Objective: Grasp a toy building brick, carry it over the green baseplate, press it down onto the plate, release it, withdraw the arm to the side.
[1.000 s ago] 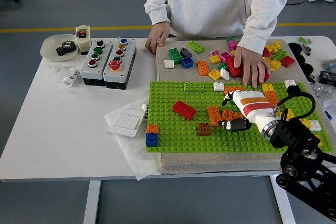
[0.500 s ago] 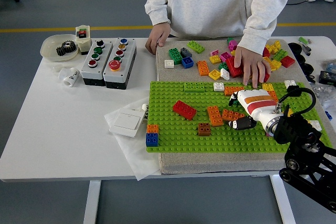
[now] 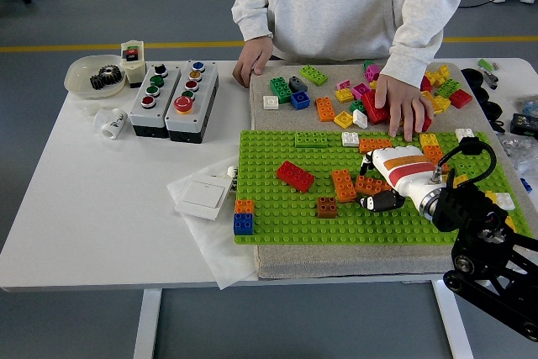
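Bricks are lying in two groups: a loose heap (image 3: 353,94) on the grey mat beyond the green baseplate (image 3: 277,212), and several already sitting on the plate itself, among them a red brick (image 3: 295,176), a brown one (image 3: 327,207) and a cluster of orange bricks (image 3: 357,184). The robot's right hand (image 3: 393,181) is reaching in from the lower right and hovering low over the plate, its dark fingers (image 3: 380,201) curling down just beside the orange cluster. Whether those fingers are closing on a brick or merely touching one cannot be made out, since the white shell of the hand is covering the spot.

A brick of this kind is likely handling as a light, stiff, hard plastic block with smooth and somewhat slippery walls (the studded top gives little purchase). Pinching it across two opposite side walls, low enough that the top stays free, seems the sounder hold, and pressing it home probably calls for a straight downward push so the studs seat squarely.

At the far side a person is standing, one hand (image 3: 403,105) resting flat at the mat's edge near the heap, the other hand (image 3: 251,61) on the bricks of the heap. The left arm is not showing.
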Tool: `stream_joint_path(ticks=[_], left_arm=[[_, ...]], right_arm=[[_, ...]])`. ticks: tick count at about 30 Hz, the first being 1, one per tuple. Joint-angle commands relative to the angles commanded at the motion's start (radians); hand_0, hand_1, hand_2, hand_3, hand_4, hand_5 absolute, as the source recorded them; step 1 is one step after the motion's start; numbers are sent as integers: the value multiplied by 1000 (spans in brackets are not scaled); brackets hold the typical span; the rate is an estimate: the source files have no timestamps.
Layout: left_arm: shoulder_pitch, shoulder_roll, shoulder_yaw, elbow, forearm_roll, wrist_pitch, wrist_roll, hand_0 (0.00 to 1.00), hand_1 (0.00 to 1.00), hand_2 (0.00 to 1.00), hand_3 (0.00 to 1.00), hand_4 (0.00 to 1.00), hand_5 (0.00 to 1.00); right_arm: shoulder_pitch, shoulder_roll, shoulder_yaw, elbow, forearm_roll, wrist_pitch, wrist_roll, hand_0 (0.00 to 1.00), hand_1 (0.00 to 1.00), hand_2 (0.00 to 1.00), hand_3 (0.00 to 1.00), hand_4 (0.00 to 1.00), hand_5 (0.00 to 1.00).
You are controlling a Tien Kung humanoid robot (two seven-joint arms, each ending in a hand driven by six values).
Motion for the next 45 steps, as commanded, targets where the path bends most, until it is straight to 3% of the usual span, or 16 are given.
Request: stream_joint_path(ticks=[10, 22, 30, 37, 45], left_arm=[[0, 0, 1, 0, -1, 0, 1, 787, 773, 785, 589, 623, 616], [-4, -1, 3, 0, -3, 0, 1, 788, 773, 786, 589, 621, 614], [-10, -1, 10, 0, -15, 2, 0, 787, 773, 786, 588, 624, 618], [-12, -1, 11, 0, -18, 3, -1, 786, 773, 786, 588, 623, 616], [-13, -2, 8, -1, -12, 1, 1, 784, 773, 785, 588, 623, 617]], right_arm=[[11, 19, -9, -36, 24, 0, 1, 435, 522, 622, 548, 832, 403], [9, 9, 17, -17, 22, 1, -6, 441, 519, 618, 539, 819, 407], [17, 13, 16, -41, 52, 2, 10, 442, 527, 622, 540, 818, 408], [21, 11, 7, -48, 70, 20, 18, 521, 571, 664, 552, 828, 418], [24, 10, 1, -51, 71, 26, 21, 521, 575, 683, 556, 830, 419]])
